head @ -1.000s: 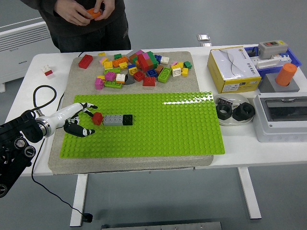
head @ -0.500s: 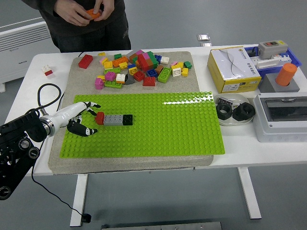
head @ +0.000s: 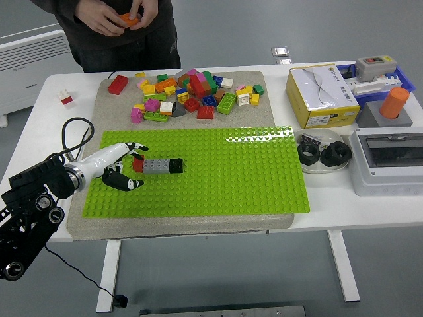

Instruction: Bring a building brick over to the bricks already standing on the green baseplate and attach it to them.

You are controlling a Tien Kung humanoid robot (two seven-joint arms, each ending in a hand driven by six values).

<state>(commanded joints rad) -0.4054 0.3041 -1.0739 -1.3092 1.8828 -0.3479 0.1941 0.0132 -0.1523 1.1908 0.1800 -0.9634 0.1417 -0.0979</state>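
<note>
On the green baseplate point(head: 231, 175) a grey brick point(head: 156, 165) and a black brick point(head: 176, 164) stand joined in a short row near the left end. A small red brick point(head: 138, 162) sits against the grey brick's left end. My left hand point(head: 130, 166) reaches in from the left and is partly open around the red brick, with white fingers point(head: 134, 146) above it and the thumb below. My right arm is out of the picture.
A pile of loose coloured bricks point(head: 192, 92) lies on the mat beyond the baseplate. A person at the far side holds an orange brick point(head: 129, 18) in both hands. A yellow box point(head: 320, 94), black nuts point(head: 322, 154) and a grey case point(head: 390, 162) stand on the right.
My left hand has moved to the right with the red brick, which now touches the grey brick's left end. The person's hands stay at the orange brick.
</note>
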